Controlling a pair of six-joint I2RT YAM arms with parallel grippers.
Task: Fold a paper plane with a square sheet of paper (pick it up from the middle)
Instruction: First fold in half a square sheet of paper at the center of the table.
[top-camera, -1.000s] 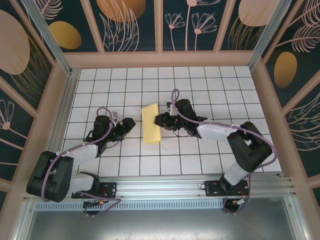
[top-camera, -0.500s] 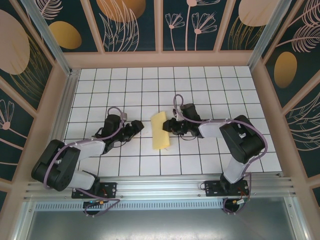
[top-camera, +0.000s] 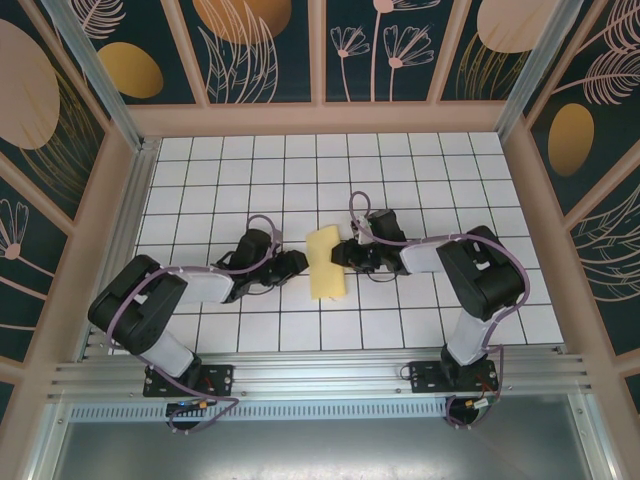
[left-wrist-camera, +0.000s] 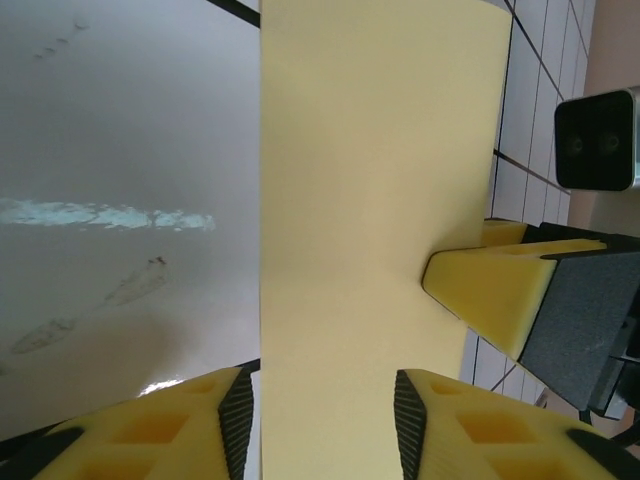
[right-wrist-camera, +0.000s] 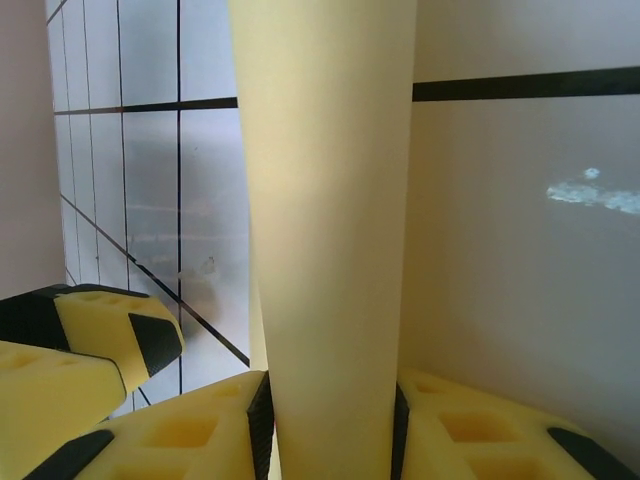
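Observation:
The square sheet of paper (top-camera: 325, 262) is pale yellow and stands bent into a narrow raised fold at mid-table. My right gripper (top-camera: 338, 253) is at its right side. In the right wrist view the sheet (right-wrist-camera: 330, 200) runs up between the right gripper's (right-wrist-camera: 330, 395) jaws, with both pads against it. My left gripper (top-camera: 295, 264) is at the sheet's left side. In the left wrist view the sheet (left-wrist-camera: 380, 200) shows between the left gripper's (left-wrist-camera: 325, 385) jaws and runs on past the right finger, with a thin gap at the left pad. A right fingertip (left-wrist-camera: 490, 290) rests on the sheet.
The white grid tabletop (top-camera: 420, 170) is walled by a wooden frame (top-camera: 530, 200) on three sides. An aluminium rail (top-camera: 320, 375) with both arm bases runs along the near edge. Both arms lie low across the tiles, pointing inward.
My left gripper has moved right up to the sheet and narrowed its jaws beside it. The sheet has shifted right. The right jaws have eased slightly.

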